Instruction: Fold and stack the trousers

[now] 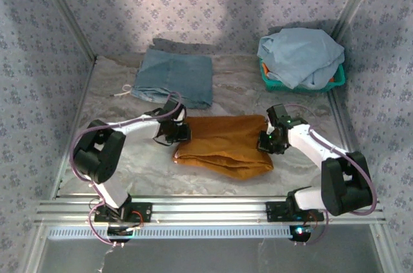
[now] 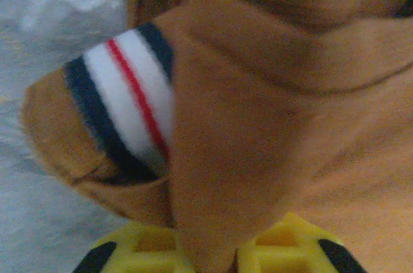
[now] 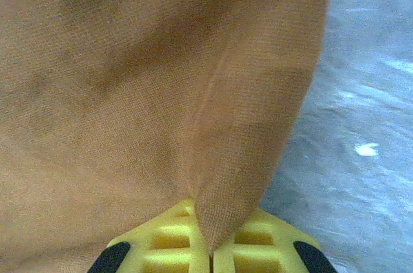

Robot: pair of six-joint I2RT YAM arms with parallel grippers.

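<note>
The rust-orange trousers [image 1: 222, 144] lie folded into a wide slab mid-table between both arms. My left gripper [image 1: 177, 132] is at their left end, shut on a fold of the cloth [image 2: 219, 182]; the yellow fingers [image 2: 145, 250] pinch it beside the striped waistband trim [image 2: 126, 102]. My right gripper [image 1: 270, 139] is at the right end, shut on a pinched corner of the trousers [image 3: 239, 176] between yellow fingers [image 3: 171, 241].
A folded teal-blue denim garment [image 1: 175, 78] lies at the back left. A green basket [image 1: 271, 80] at the back right holds a pale light-blue garment [image 1: 302, 55]. Patterned walls enclose the table, and a metal rail [image 1: 213, 210] runs along the near edge.
</note>
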